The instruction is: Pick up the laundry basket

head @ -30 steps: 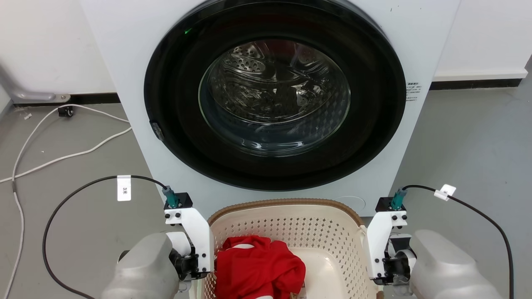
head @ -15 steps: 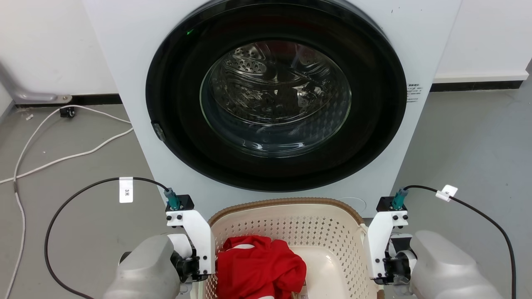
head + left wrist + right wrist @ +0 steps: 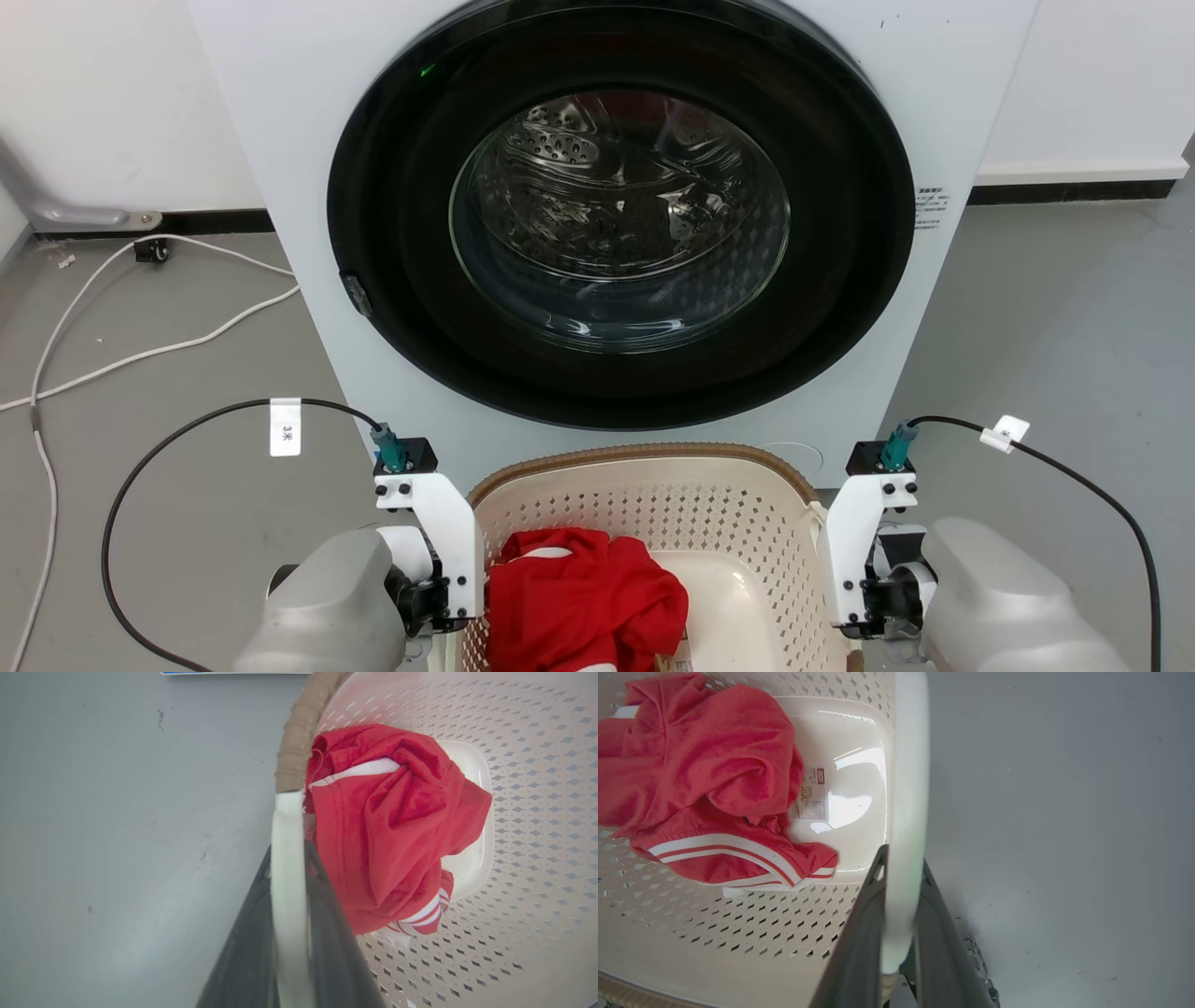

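**Both pincers clamped on the basket's side handles, in front of the washer**

The laundry basket (image 3: 644, 459) sat at the bottom centre of the head view. Its far brown rim lay just beside the front panel of the washing machine (image 3: 280, 140), under the closed round door (image 3: 616, 215), so there was little room on that side. Bare grey floor (image 3: 1046, 327) spread to the left and right of the basket. A white cable (image 3: 140, 355) trailed across the floor at the left of the frame, well apart from the basket.

Inside the basket a crumpled red garment (image 3: 579, 597) with white stripes lay toward the left wall, covering part of the smooth cream bottom. A small paper label (image 3: 813, 793) lay on that bottom just beside the cloth.

The two pale forearms entered from the lower corners of the head view, one on each side of the basket, their white wrist brackets standing upright against its walls. In the left wrist view the left gripper (image 3: 289, 851) had its two dark fingers pressed narrow on the white left handle (image 3: 287, 882), one finger on each face. In the right wrist view the right gripper (image 3: 903, 858) likewise pinched the right handle (image 3: 906, 788) between its fingers.
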You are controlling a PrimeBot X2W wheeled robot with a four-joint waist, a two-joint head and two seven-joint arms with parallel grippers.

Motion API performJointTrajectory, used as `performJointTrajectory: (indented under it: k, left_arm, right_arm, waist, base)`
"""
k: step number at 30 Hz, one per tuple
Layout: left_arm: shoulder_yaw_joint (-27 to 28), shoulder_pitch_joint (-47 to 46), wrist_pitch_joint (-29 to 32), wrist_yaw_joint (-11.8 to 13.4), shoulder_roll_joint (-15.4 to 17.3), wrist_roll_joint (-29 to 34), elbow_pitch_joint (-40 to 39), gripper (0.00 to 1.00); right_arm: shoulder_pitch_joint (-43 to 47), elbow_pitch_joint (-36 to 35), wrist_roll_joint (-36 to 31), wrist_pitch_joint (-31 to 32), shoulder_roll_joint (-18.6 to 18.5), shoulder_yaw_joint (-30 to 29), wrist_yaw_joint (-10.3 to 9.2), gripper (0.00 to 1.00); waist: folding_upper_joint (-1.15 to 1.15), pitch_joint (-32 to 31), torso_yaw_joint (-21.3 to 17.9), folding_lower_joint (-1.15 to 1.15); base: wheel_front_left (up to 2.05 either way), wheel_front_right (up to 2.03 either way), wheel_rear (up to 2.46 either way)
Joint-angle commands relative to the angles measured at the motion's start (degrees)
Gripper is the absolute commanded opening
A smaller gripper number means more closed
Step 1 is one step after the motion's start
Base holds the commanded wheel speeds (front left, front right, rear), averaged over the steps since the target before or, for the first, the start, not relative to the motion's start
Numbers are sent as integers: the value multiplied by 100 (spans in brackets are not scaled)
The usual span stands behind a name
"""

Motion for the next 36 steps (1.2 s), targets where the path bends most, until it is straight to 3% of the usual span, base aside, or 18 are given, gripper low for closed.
performJointTrajectory:
  k: [1,36]
  left_arm:
    - [-10,19,-44,-103,-279,-29,-126,0]
    - [-111,51,-66,-111,-319,-138,-126,0]
  right_arm:
    - [37,-111,31,-37,246,-20,83,0]
    - [84,-112,-77,4,249,-150,83,0]
  waist:
    - [0,7,-1,0]
    - [0,-26,43,0]
  base:
    - [0,0,0]
    - [0,0,0]
